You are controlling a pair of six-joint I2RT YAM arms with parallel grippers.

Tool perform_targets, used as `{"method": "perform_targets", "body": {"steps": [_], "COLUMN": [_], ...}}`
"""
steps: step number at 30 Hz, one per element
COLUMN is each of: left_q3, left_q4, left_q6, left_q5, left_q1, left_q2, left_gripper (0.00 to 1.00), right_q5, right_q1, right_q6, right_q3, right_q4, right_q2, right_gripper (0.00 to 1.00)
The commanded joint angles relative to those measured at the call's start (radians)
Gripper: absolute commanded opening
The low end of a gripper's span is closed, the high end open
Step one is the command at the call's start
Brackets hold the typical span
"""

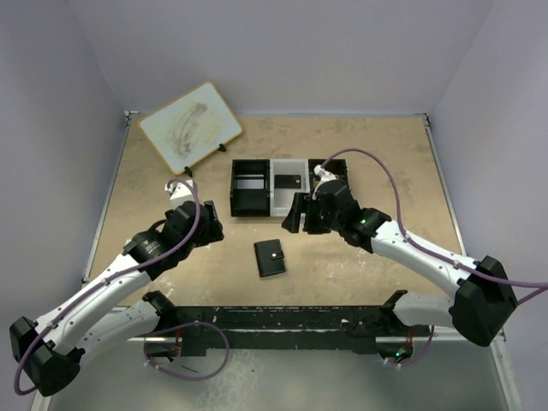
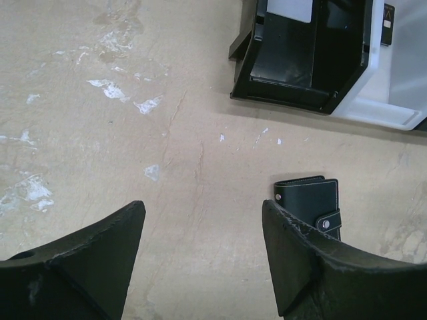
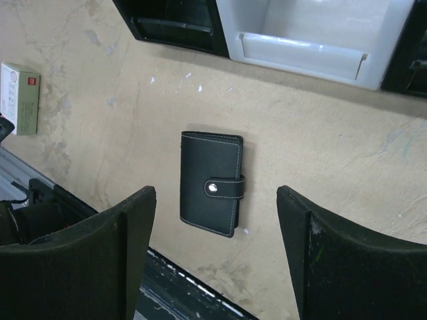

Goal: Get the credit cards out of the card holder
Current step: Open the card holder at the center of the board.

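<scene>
The card holder (image 1: 271, 258) is a small black wallet, lying folded and snapped shut on the tan table in front of the tray. In the right wrist view the card holder (image 3: 212, 183) lies below and between my open fingers, untouched. My right gripper (image 1: 300, 216) hovers just behind it, open and empty. My left gripper (image 1: 204, 228) is open to its left; in the left wrist view the card holder (image 2: 313, 200) peeks out behind my right finger (image 2: 313, 260). A dark credit card (image 1: 287, 181) lies in the tray's white middle compartment, and a pale one (image 2: 290, 9) lies in the left black compartment.
The three-compartment tray (image 1: 248, 205) stands behind the card holder, black at both ends and white in the middle. A small whiteboard (image 1: 190, 128) leans at the back left. A white-and-red little box (image 3: 20, 97) sits near the table's front rail (image 1: 282, 318).
</scene>
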Motion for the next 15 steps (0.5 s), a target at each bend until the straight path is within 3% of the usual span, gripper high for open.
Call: {"method": "perform_targets", "body": {"steps": [1, 7, 15], "left_q3": [-0.002, 0.02, 0.005], "left_q4": [0.071, 0.058, 0.052], "left_q6": [0.068, 0.108, 0.075], "left_q5": [0.015, 0.026, -0.047], "left_q1": [-0.003, -0.002, -0.003], "left_q2": [0.023, 0.034, -0.053], "left_gripper": [0.64, 0.62, 0.62], "right_q5": [0.131, 0.187, 0.344], "right_q1": [0.068, 0.194, 0.312], "right_q6": [0.115, 0.187, 0.272], "right_q3": [-0.013, 0.049, 0.239], "right_q4": [0.001, -0.01, -0.204], "right_q2": [0.036, 0.21, 0.478], "right_gripper": [0.75, 0.69, 0.54]}}
